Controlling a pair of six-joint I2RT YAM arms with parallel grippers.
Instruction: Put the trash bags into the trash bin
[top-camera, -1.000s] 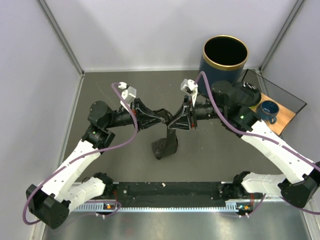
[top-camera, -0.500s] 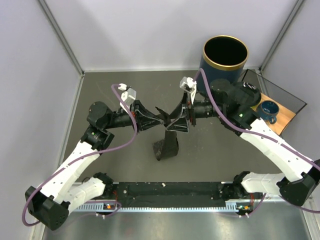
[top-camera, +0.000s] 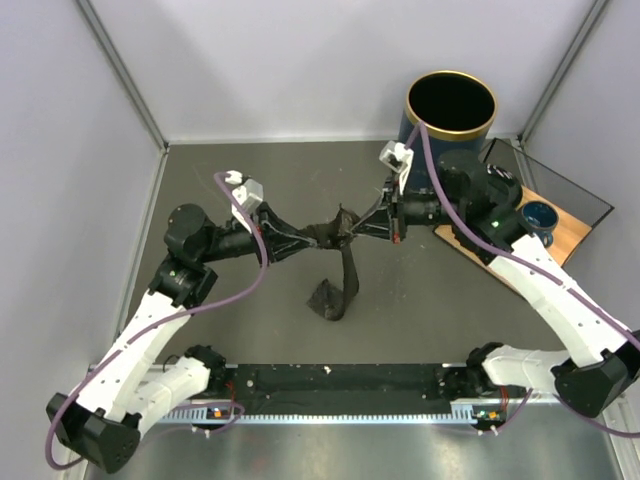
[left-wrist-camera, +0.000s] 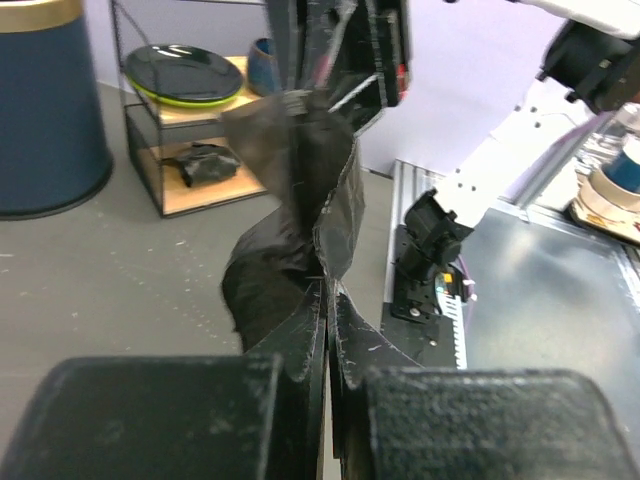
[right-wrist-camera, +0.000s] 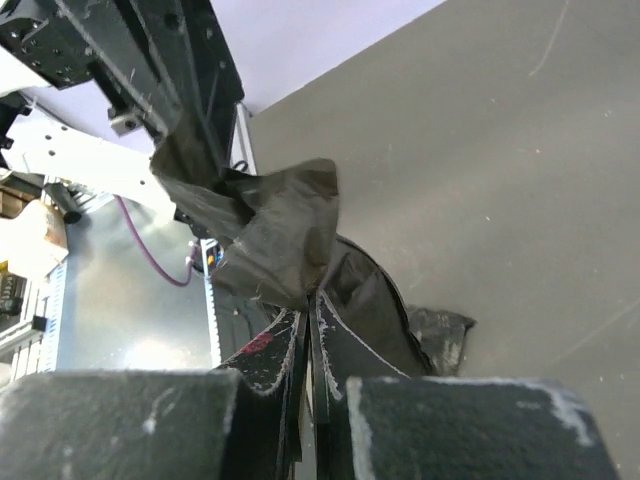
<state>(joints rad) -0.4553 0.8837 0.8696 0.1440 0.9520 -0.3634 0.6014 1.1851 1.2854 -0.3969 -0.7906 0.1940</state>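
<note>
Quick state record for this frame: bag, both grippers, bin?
bag: thin glossy black plastic trash bag, stretched between both grippers, tail hanging down to the grey table
left gripper: shut on bag
right gripper: shut on bag
bin: navy cylindrical trash bin with gold rim, upright, far right, apart from bag
bag in bin: no

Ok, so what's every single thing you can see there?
thin crinkly black plastic trash bag: one, black, stretched across the middle, tail hanging down
round navy trash bin with gold rim: one, navy, far right corner
wire shelf with wooden boards: one, black and wood, beside the bin
small blue cup: one, blue, on the shelf
round plates: two, black on lime green, shelf top
crumpled lump: one, black, lower shelf
flat table: one, grey, under everything
left gripper: one, black, shut on the bag
right gripper: one, black, shut on the bag
</note>
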